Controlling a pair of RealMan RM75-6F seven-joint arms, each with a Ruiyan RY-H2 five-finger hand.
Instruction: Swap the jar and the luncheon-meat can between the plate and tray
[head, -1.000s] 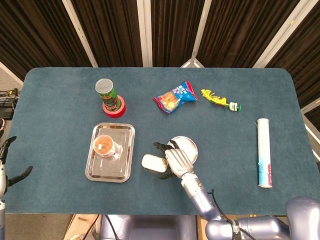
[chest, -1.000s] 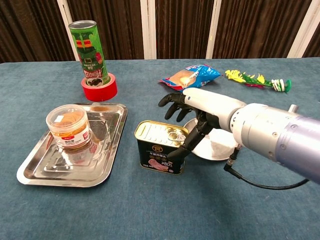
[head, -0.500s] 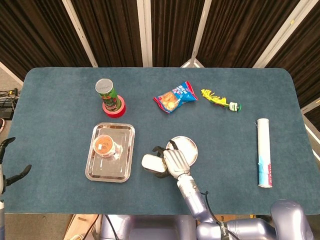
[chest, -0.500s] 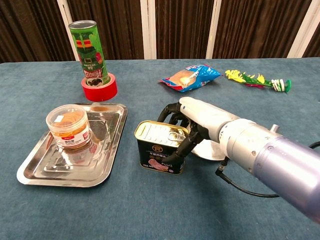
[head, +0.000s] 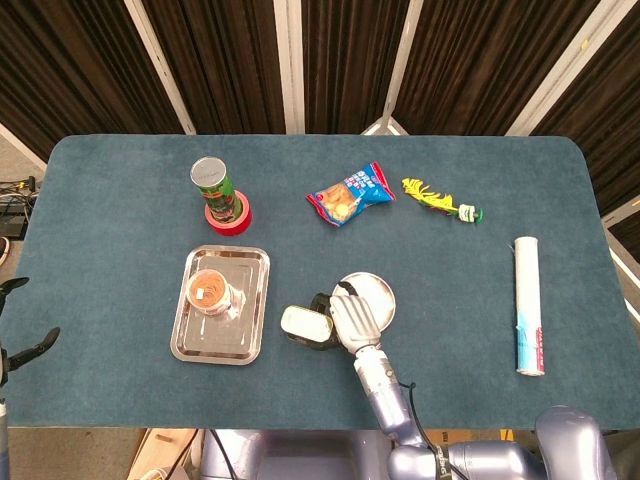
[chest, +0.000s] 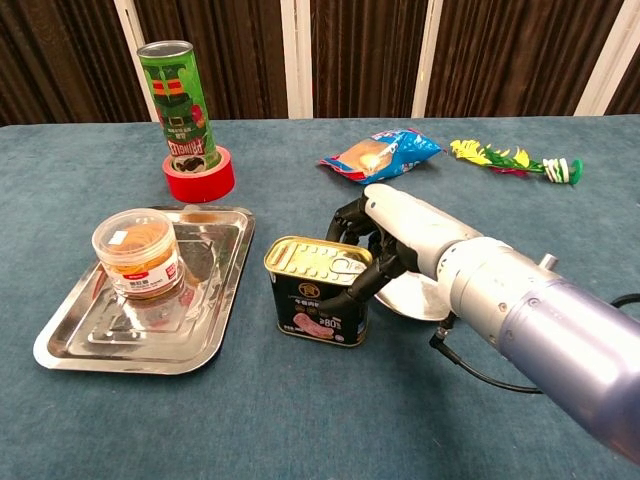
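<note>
Head view: teal table (head: 120, 200), dark curtains (head: 220, 60)

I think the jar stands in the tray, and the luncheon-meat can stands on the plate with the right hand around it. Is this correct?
Not quite. The luncheon-meat can stands on the table cloth, beside the plate, not on it; the chest view shows this. The rest holds: the jar stands in the tray, and the right hand is around the can.

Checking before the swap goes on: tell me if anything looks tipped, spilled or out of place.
The can stands on the table between tray and plate, right hand on it. The jar sits upright in the tray. Nothing spilled.
</note>
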